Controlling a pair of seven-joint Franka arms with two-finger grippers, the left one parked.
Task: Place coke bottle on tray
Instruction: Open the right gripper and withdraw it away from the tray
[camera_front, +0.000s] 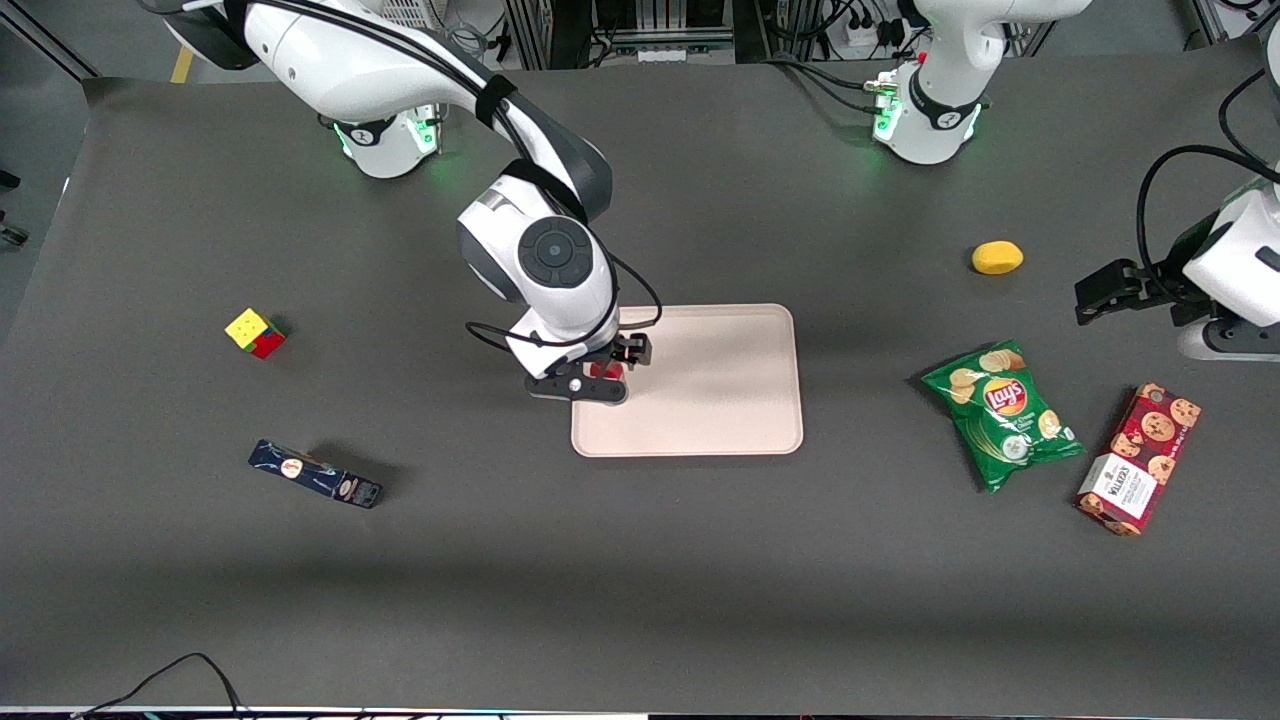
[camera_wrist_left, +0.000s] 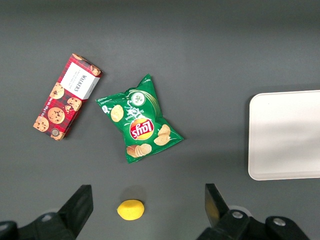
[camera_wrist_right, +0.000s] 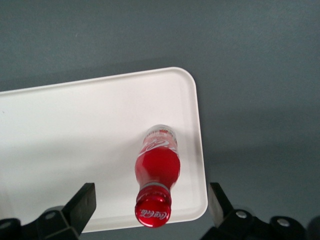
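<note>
Coke bottle (camera_wrist_right: 157, 175): upright on tray (camera_wrist_right: 75, 130), close to its rim at the working arm's end | Gripper (camera_front: 607, 380): directly above, fingers spread wide, holding nothing | Risk: a finger clips the cap, toppling the bottle over the rim.

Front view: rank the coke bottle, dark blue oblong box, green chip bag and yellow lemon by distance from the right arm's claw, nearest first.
1. Small red coke bottle: standing on the pale beige tray, directly under the open claw.
2. Dark blue oblong box: toward the working arm's end.
3. Green chip bag: toward the parked arm's end.
4. Yellow lemon: farther from the camera than the bag.
</note>
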